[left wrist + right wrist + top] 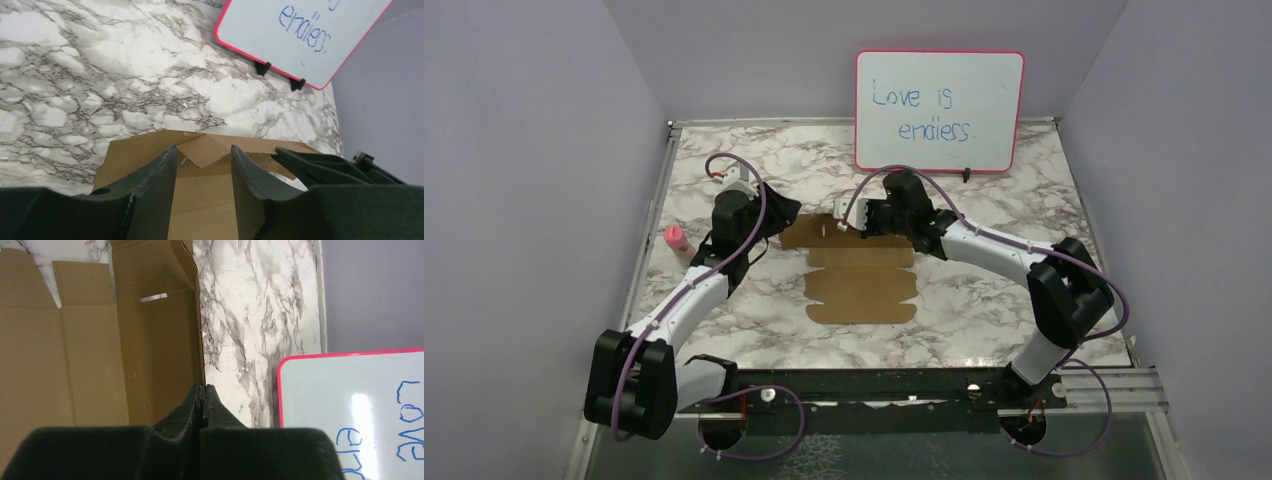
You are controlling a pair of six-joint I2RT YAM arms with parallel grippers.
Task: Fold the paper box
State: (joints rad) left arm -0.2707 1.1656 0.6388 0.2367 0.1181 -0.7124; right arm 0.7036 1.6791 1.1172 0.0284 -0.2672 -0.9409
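While paper box lies unfolded at table centre, left gripper and right gripper sit at its 12 o'clock edge.
Left fingers apart, straddling a corner flap; right fingers pressed together.

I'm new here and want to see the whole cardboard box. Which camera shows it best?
The top view: the box lies there almost whole, flaps and creases plain, only its far edge covered. The left wrist view shows just one end; the right wrist view, a few panels and a slot.
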